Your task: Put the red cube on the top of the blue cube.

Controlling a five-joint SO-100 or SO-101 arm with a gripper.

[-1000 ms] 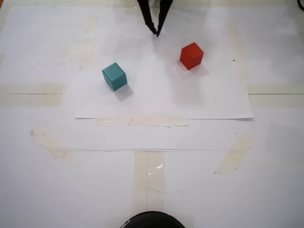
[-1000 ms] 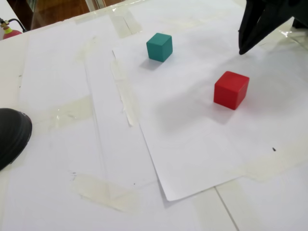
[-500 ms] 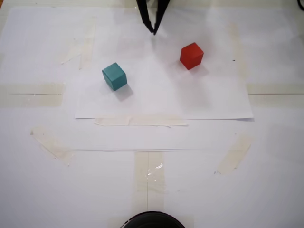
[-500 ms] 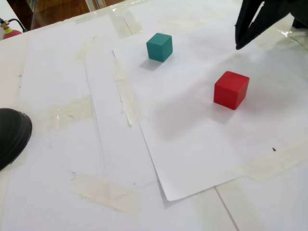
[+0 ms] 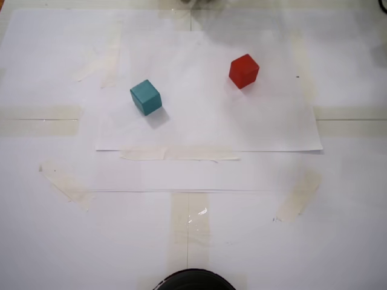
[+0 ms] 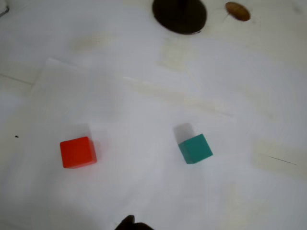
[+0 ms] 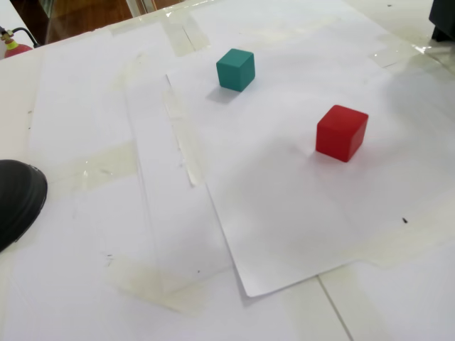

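The red cube (image 5: 243, 70) rests on a white paper sheet, right of centre in a fixed view, and shows too as the red cube (image 7: 342, 132) and the red cube (image 6: 77, 152). The blue cube (image 5: 146, 96), teal in colour, stands apart on the same sheet, also seen as the blue cube (image 7: 235, 69) and the blue cube (image 6: 195, 148). Neither cube is touched. Of my gripper (image 6: 130, 224) only a dark sliver shows at the bottom edge of the wrist view, high above both cubes; its jaws are hidden.
White paper sheets (image 5: 205, 130) taped down cover the table. A round black object (image 5: 193, 280) sits at the near edge, also seen as the black object (image 6: 180, 14) and the black object (image 7: 18, 199). A dark arm part (image 7: 442, 20) stands at the far right corner.
The gripper, hanging near the sheet's far edge before, has risen out of both fixed views. The cubes have not moved.
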